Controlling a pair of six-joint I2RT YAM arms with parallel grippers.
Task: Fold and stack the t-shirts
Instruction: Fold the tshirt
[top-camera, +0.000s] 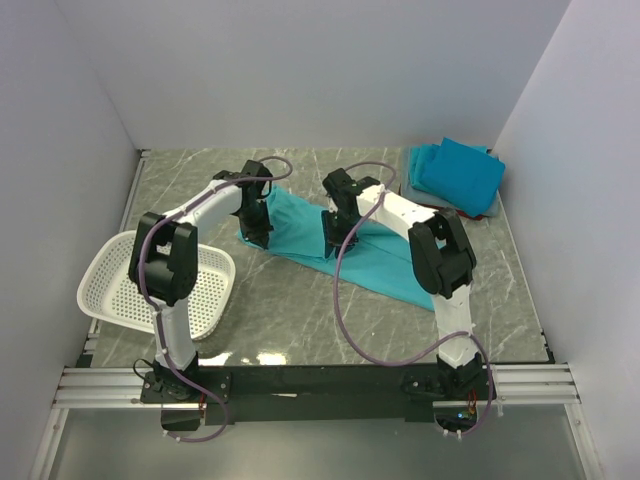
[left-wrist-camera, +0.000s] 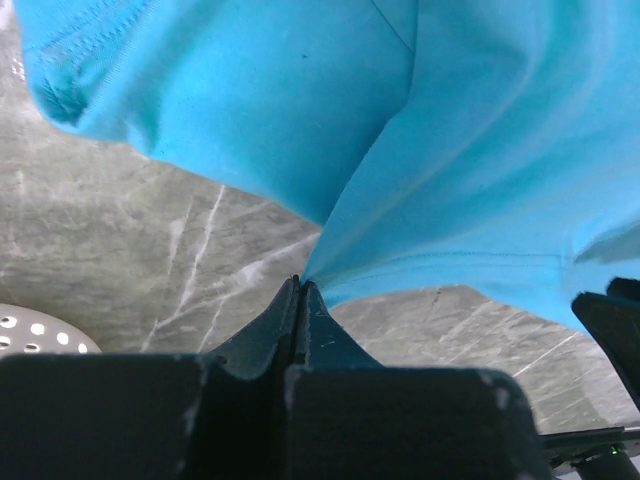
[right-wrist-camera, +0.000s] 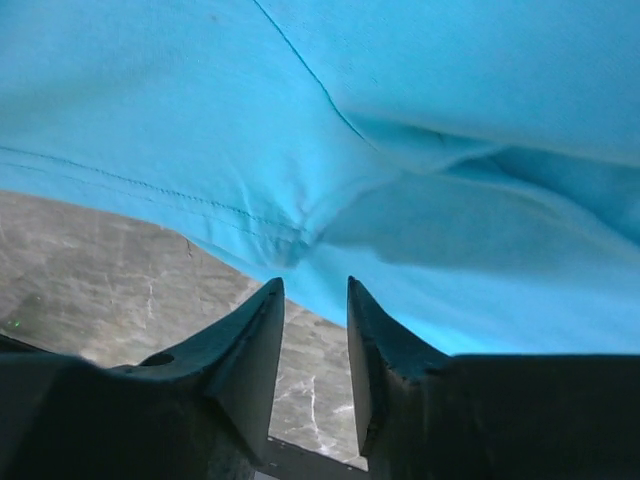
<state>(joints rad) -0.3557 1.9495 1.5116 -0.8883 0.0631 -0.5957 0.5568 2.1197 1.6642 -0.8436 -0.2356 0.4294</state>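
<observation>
A teal t-shirt (top-camera: 298, 226) lies spread across the middle of the table, running from back left to front right. My left gripper (top-camera: 258, 236) is at its left edge and is shut on the hem, which bunches into the closed fingertips in the left wrist view (left-wrist-camera: 298, 283), where the teal cloth (left-wrist-camera: 450, 150) rises from them. My right gripper (top-camera: 336, 246) is at the shirt's near edge. In the right wrist view (right-wrist-camera: 312, 288) its jaws stand open, with the teal cloth (right-wrist-camera: 400, 120) just beyond the tips and nothing between them. A stack of folded teal shirts (top-camera: 460, 172) sits at the back right.
A white perforated basket (top-camera: 120, 285) sits at the front left beside the left arm; its rim shows in the left wrist view (left-wrist-camera: 40, 335). Grey and red cloth edges (top-camera: 482, 212) peek from under the stack. White walls enclose the grey marble table (top-camera: 300, 325).
</observation>
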